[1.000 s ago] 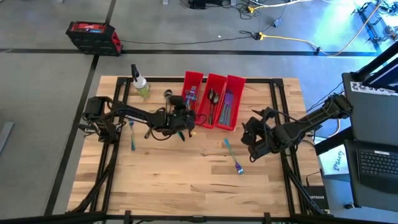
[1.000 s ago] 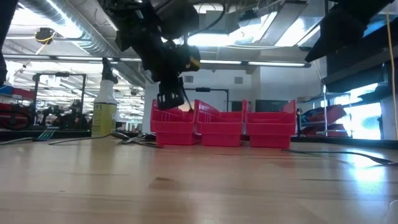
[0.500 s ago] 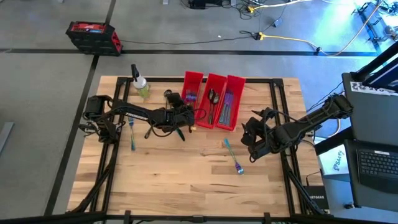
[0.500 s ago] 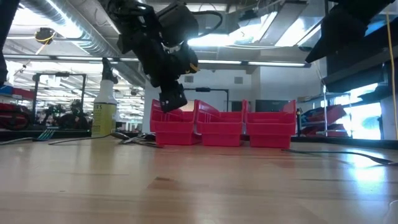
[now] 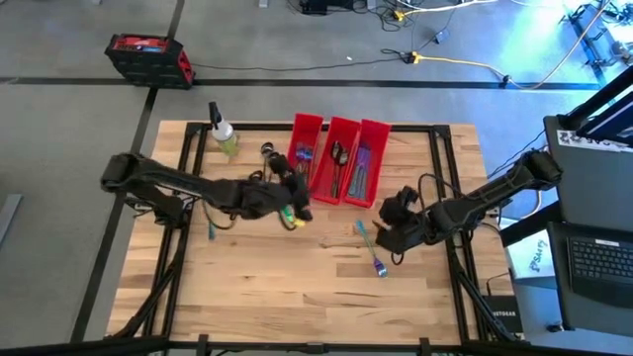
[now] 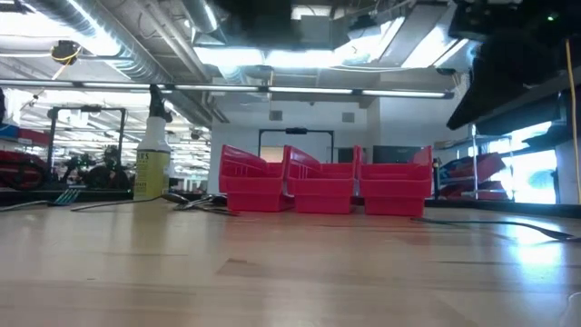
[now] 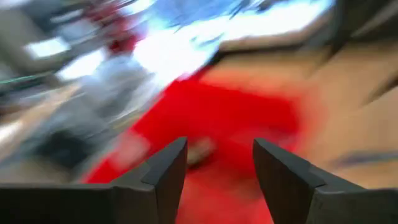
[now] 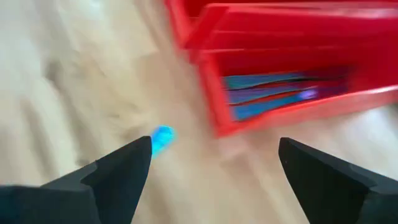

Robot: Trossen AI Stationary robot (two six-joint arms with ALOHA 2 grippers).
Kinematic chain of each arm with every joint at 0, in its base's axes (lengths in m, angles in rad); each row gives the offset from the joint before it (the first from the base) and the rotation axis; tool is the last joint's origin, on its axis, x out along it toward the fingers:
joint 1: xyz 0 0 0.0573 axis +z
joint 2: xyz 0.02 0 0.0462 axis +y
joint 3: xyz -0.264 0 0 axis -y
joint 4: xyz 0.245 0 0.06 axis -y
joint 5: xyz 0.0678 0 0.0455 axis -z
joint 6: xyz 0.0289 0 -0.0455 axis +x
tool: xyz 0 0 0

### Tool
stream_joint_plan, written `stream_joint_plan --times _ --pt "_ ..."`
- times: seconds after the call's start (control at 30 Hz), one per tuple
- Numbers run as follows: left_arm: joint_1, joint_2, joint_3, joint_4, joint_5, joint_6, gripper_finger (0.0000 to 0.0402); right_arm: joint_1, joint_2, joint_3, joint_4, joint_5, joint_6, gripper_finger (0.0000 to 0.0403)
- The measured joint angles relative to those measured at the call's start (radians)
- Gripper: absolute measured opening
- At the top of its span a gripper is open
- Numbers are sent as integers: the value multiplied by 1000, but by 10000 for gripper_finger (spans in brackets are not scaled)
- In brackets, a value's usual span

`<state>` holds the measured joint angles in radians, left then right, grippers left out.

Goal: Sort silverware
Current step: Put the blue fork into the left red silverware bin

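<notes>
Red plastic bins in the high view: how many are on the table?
3, side by side at the table's far edge, touching: left red plastic bin, middle red plastic bin, right red plastic bin. None seems hidden.

Pale wooden counter [image 5: 297, 277], smooth with visible grain. Glossy red plastic bins [image 5: 338, 161]. Iridescent blue-teal metal silverware [image 5: 377, 261]. Matt dark gripper [image 8: 211, 171] fingers. Clear plastic bottle [image 6: 152, 163].

Bright overhead ceiling lights [image 6: 309, 56] in low view, glare w/ blue cast ~3 o'clock; both wrist views heavily motion-blurred.
</notes>
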<state>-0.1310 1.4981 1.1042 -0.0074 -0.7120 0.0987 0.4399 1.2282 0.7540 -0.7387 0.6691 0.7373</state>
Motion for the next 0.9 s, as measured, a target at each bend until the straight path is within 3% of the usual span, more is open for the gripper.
stream_joint_plan --times 0.1,0.2,0.37,0.5,0.7,0.9 --pt "2 -56 -20 120 327 38 170 44 0 -46 105 -11 79 335" --pt "15 -68 -67 280 565 75 170 110 -1 -51 121 11 189 335" --pt "67 -31 -152 420 868 -6 170 284 18 -52 134 -90 275 335" --pt "56 60 -232 631 927 11 170 401 70 -51 237 -97 154 335" --pt "20 277 -245 843 973 42 170 466 180 -50 357 -214 -85 335" --pt "12 409 -211 997 950 -61 170 476 310 -50 283 -175 -142 335"
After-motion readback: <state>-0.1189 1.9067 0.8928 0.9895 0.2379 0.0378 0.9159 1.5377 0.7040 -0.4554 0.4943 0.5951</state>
